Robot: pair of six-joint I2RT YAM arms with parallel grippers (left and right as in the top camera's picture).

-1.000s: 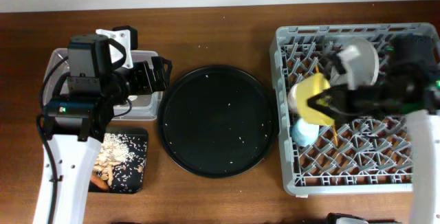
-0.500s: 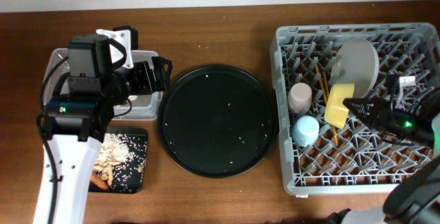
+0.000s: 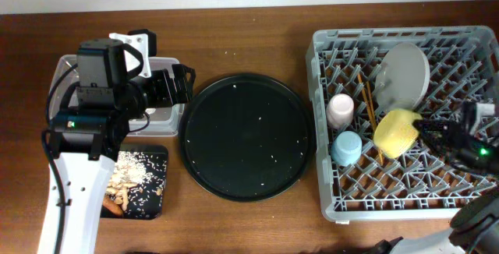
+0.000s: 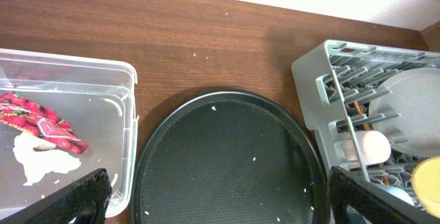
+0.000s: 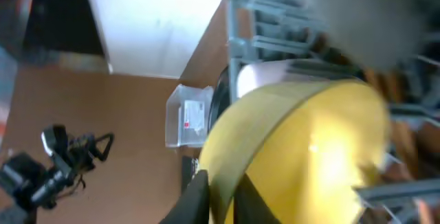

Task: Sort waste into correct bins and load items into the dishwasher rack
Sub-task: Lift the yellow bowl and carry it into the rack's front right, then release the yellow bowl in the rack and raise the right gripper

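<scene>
The yellow bowl (image 3: 396, 132) is in the grey dishwasher rack (image 3: 326, 204), tilted on its side among the pegs. My right gripper (image 3: 426, 128) is shut on its rim; in the blurred right wrist view the two fingers (image 5: 221, 198) pinch the bowl's edge (image 5: 309, 148). The pink cup (image 3: 341, 110), blue cup (image 3: 345, 148), grey-green plate (image 3: 403, 73) and chopsticks (image 3: 366, 102) are in the rack. My left gripper (image 4: 227, 203) is open and empty above the clear tub's right edge. The red wrapper (image 4: 41, 117) and white tissue (image 4: 34, 161) lie in the clear tub (image 4: 130, 100).
A large round black tray (image 3: 247, 135) with a few crumbs sits between the tub and the rack. The small black tray (image 3: 144, 178) at the front left holds pale food scraps and an orange piece. My left arm covers most of the tub from overhead.
My right gripper has carried the yellow bowl from above the rack's left side to the right and down among the pegs. The left arm has not moved.
</scene>
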